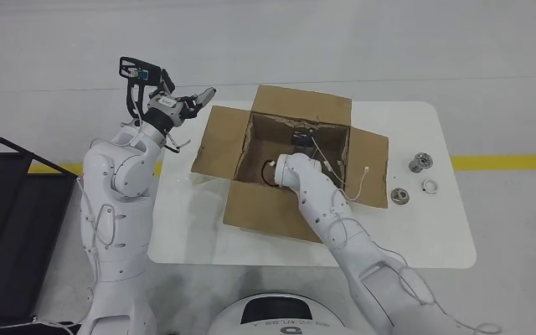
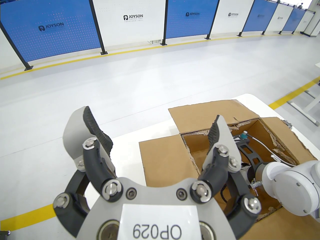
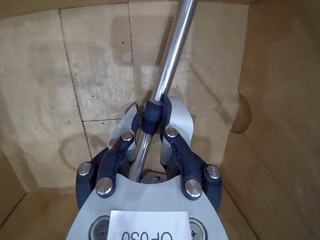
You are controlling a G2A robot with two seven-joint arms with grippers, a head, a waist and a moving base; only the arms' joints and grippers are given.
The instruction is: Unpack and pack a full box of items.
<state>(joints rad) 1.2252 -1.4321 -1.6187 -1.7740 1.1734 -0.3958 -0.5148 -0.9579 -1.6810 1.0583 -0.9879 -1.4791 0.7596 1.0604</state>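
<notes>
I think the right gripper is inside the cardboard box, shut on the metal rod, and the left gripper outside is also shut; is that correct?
Not quite: the left wrist view shows the left gripper open, fingers spread apart. The right gripper is indeed inside the cardboard box, shut on the metal rod.

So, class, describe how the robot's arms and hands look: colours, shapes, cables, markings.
The left arm and right arm are smooth white rounded shells with thin white cables alongside. The left hand and right hand each have a grey plate, black links, silver bolts, two grey fingers with black ribbed pads, and a white printed label.
</notes>
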